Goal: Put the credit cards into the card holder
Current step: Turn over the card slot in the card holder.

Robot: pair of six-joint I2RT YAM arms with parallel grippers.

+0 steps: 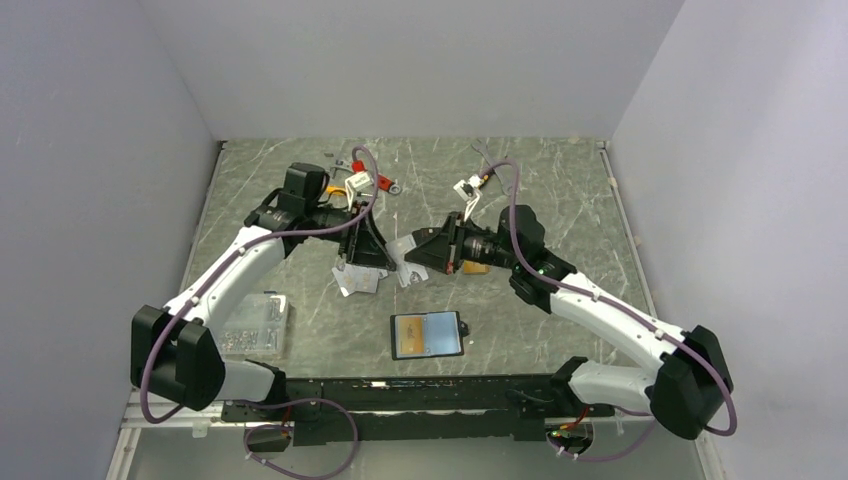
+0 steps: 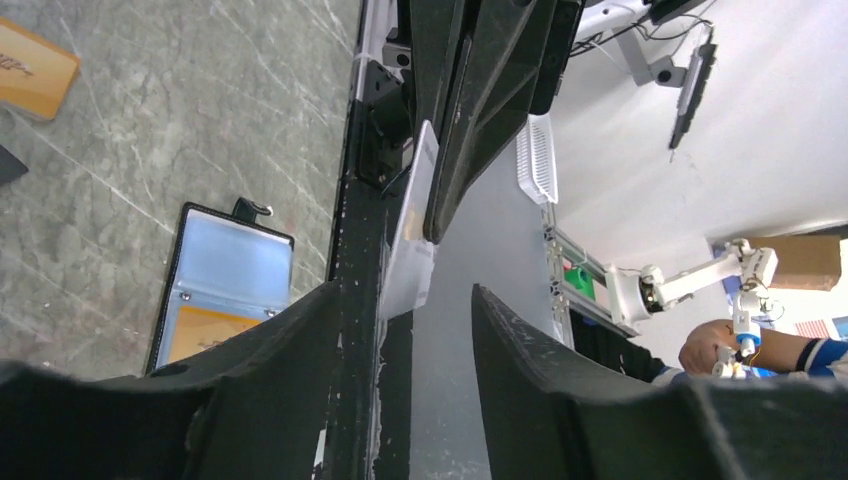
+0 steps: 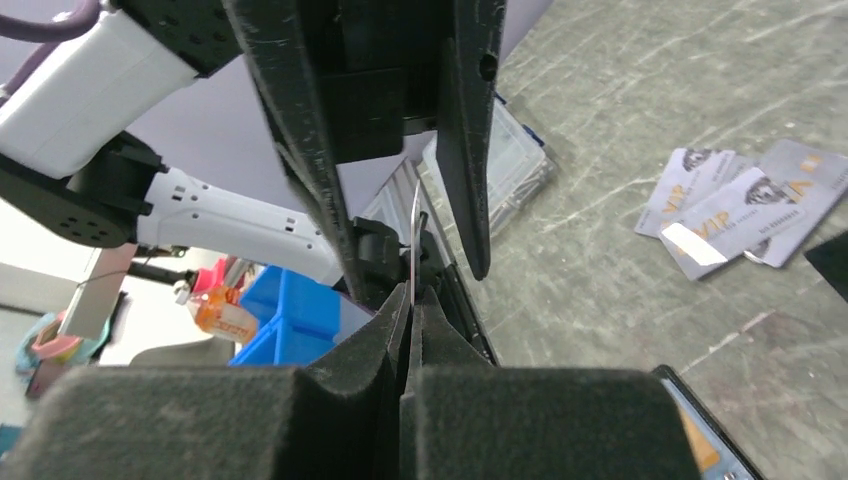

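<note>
The card [image 2: 410, 270] shows its broad face at mid-frame of the top view, long axis running roughly front to back, pinched in the tightly pressed fingers of the right gripper [image 3: 410, 297]. Its free end reaches between the spread fingers of the left gripper [image 2: 405, 295], the giver, while the card holder [image 1: 427, 335] lies open at lower centre

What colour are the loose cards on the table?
The cards: silver-grey, VIP print; right wrist view.
</note>
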